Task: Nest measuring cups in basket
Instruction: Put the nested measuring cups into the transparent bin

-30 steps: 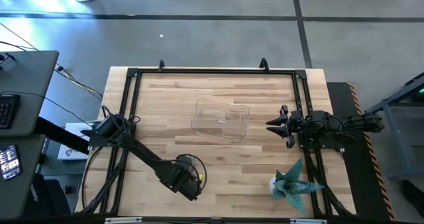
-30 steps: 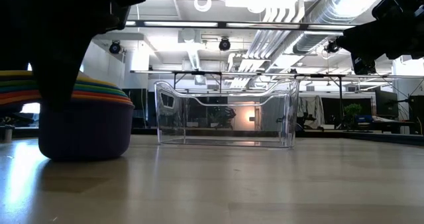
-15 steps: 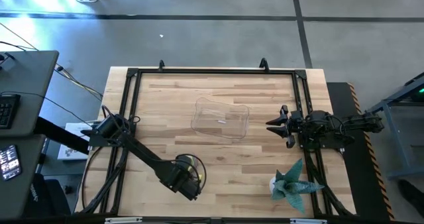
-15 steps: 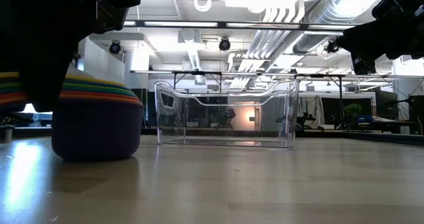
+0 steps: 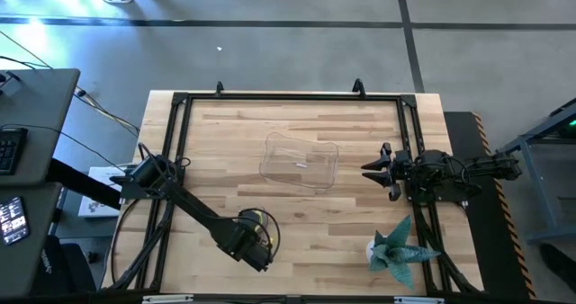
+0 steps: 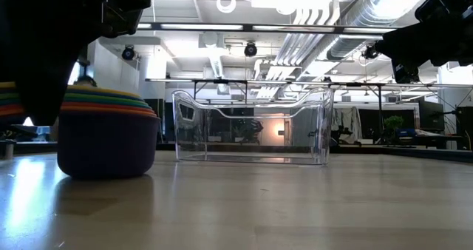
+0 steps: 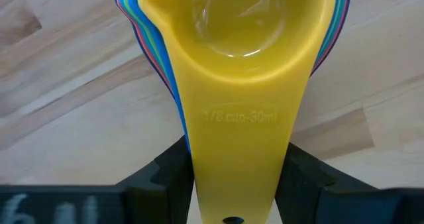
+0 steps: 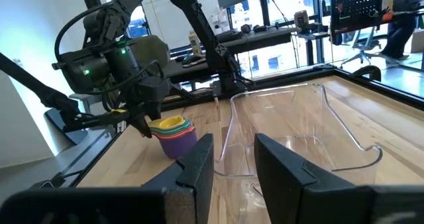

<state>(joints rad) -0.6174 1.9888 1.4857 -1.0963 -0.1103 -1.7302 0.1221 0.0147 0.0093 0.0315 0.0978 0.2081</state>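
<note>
The measuring cups (image 7: 238, 25) stand nested in one stack, yellow on top and purple at the bottom (image 6: 107, 143), on the table's near left part. The stack rests on its purple base. My left gripper (image 7: 240, 174) hangs over the stack (image 5: 252, 238), pointing down, and is shut on the cups' handles. The basket (image 5: 300, 163), a clear plastic tray, sits at the table's middle (image 6: 251, 128) with nothing in it. My right gripper (image 5: 376, 171) waits at the right edge, level, open and holding nothing (image 8: 232, 161). My left gripper pinches the stacked handles (image 7: 205, 174) between its two fingers (image 7: 169, 181), a little way out from the bowls. The fingers come from above, pointing down, and lie across the handles. The stack stands upright with its purple base (image 6: 107, 169) on the table.
A spiky teal potted plant stands at the near right corner. Black frame rails (image 5: 175, 151) run along the table's left, far and right sides. Bare wood lies between the stack and the basket.
My left gripper has shut on the cups' handles without leaving its place. The stack has shifted a little toward the table's right edge and still stands on the table.
</note>
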